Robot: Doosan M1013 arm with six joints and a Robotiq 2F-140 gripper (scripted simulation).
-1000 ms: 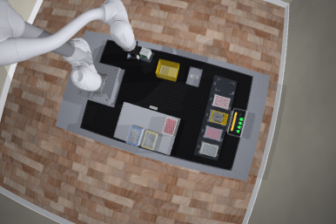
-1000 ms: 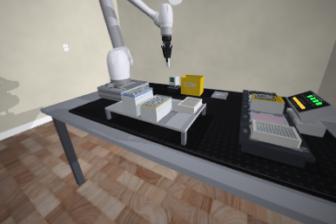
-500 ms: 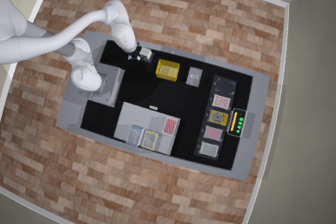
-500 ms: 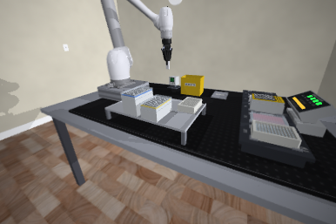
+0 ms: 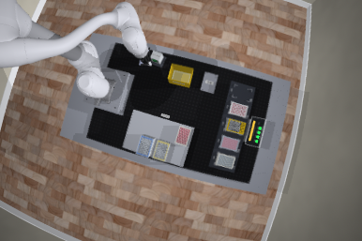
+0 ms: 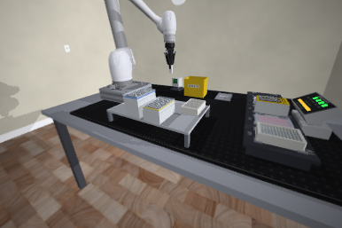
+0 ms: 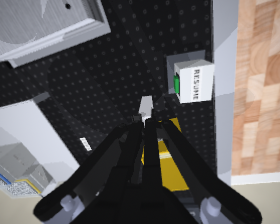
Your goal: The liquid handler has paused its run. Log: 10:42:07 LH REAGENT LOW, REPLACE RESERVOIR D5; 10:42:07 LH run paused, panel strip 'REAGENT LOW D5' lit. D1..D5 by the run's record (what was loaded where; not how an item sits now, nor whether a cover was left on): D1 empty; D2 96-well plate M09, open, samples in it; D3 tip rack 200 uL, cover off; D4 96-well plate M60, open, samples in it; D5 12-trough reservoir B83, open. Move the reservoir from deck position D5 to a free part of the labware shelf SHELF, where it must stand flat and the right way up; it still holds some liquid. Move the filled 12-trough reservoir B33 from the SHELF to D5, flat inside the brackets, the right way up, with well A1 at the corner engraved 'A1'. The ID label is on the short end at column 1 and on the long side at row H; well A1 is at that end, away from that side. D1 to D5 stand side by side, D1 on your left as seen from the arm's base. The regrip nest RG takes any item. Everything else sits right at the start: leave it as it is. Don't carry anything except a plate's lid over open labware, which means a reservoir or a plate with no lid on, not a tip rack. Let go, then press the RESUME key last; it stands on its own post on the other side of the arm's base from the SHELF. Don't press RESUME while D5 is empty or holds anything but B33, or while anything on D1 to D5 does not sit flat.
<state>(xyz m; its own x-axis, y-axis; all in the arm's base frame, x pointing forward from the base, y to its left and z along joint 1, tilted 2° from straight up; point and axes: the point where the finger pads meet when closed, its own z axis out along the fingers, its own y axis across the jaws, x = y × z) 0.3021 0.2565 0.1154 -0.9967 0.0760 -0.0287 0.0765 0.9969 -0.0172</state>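
While the black two-finger gripper [image 7: 147, 109] hung fully closed w/ nothing in it, the small white box-shaped RESUME key [image 7: 193, 81] sat below, just off to one side, untouched.

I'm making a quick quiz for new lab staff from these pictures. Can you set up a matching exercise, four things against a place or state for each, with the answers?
Things:
1. hand
2. RESUME key
3. yellow bin
4. panel

Places or states:
A. beside the deck row, green lights lit
B. shut, holding nothing, above the mat
C. on its own post near the table edge, lettered white box
D. open-topped, between the key and a small grey nest

Pairs: 1-B, 2-C, 3-D, 4-A
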